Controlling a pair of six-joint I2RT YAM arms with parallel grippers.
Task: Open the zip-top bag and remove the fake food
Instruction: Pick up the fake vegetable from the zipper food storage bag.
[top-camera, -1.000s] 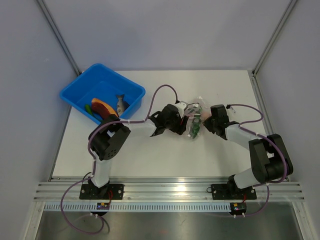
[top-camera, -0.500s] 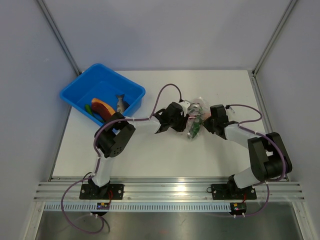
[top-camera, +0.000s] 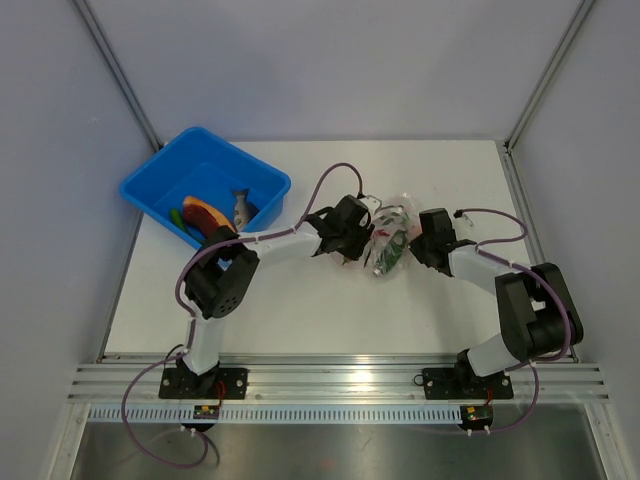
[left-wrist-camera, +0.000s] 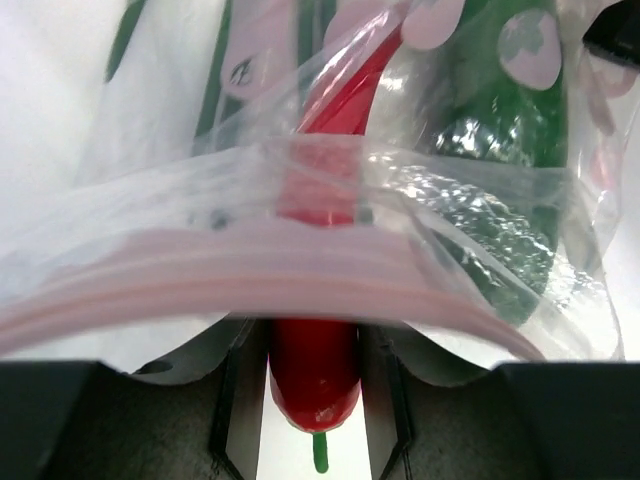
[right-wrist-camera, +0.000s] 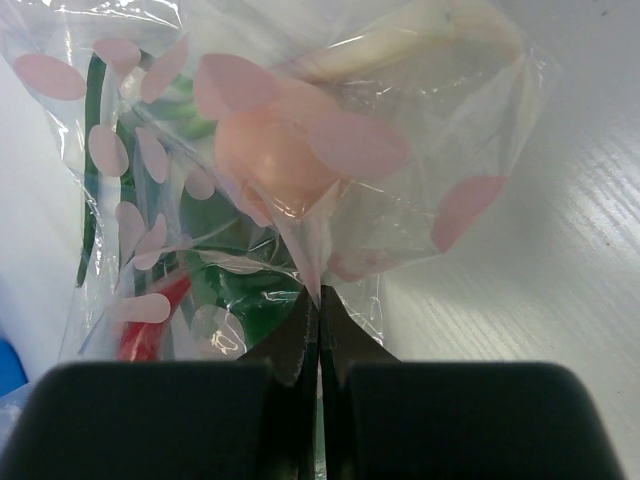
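Observation:
The zip-top bag (top-camera: 390, 240) lies on the table between my two grippers, its pinkish zip strip (left-wrist-camera: 300, 275) across the left wrist view. My left gripper (left-wrist-camera: 312, 350) is at the bag's mouth, shut on a red toy chilli (left-wrist-camera: 312, 385) with a green stem. The chilli's far end is still inside the bag, beside a green vegetable (left-wrist-camera: 500, 200). My right gripper (right-wrist-camera: 320, 325) is shut on a fold of the bag's plastic. A pinkish egg-like ball (right-wrist-camera: 275, 160) and a whitish piece (right-wrist-camera: 420, 40) show inside the bag. In the top view the left gripper (top-camera: 363, 238) is left of the bag and the right gripper (top-camera: 413, 240) is right of it.
The blue bin (top-camera: 160, 175) stands at the back left and holds an orange-tan piece (top-camera: 203, 212), a grey fish (top-camera: 240, 207) and a green piece. The table's right edge runs along a metal rail (top-camera: 520, 200).
My left wrist has shifted slightly towards the back of the table and turned at the bag's mouth. The bag has shifted a little. The right arm has hardly moved.

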